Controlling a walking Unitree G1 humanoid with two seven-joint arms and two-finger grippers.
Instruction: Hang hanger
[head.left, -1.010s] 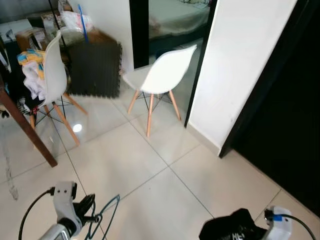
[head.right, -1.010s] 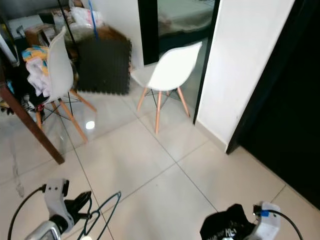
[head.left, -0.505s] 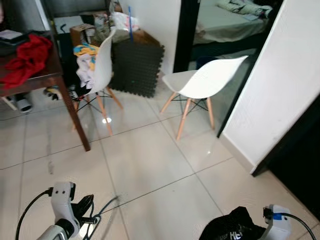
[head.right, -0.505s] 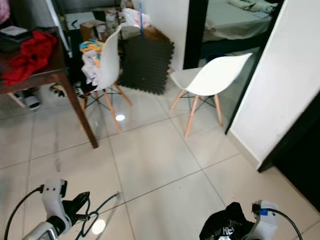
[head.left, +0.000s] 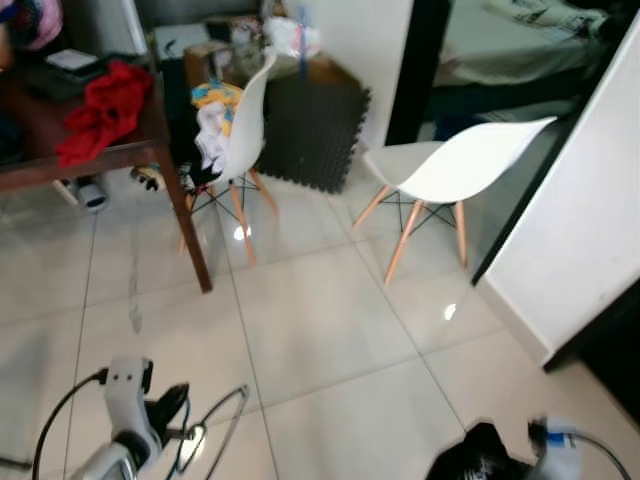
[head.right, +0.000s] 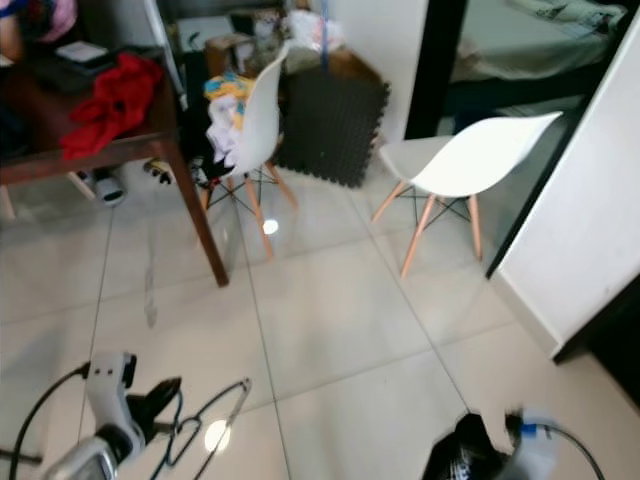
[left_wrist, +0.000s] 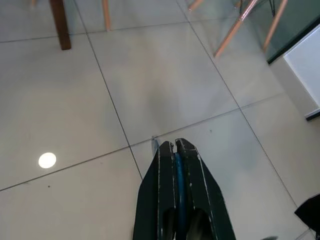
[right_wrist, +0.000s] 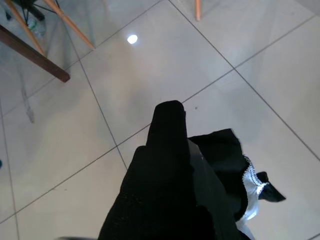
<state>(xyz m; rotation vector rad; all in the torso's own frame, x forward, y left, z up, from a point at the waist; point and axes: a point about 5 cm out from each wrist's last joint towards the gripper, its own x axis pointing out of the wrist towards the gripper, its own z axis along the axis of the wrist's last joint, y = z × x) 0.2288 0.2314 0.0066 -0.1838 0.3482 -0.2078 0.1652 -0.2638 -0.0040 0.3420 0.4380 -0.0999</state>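
Thin wire hanger pinched in left gripper fingers; black cloth clamped by right gripper. View swung left: red cloth on tabletop now in view.

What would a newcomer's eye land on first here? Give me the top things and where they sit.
Probably the red cloth heaped on the dark wooden table at the far left, and the two white chairs on the pale tiled floor. Nearest the camera, the left gripper carries a thin wire hanger, and the right gripper holds a black garment.
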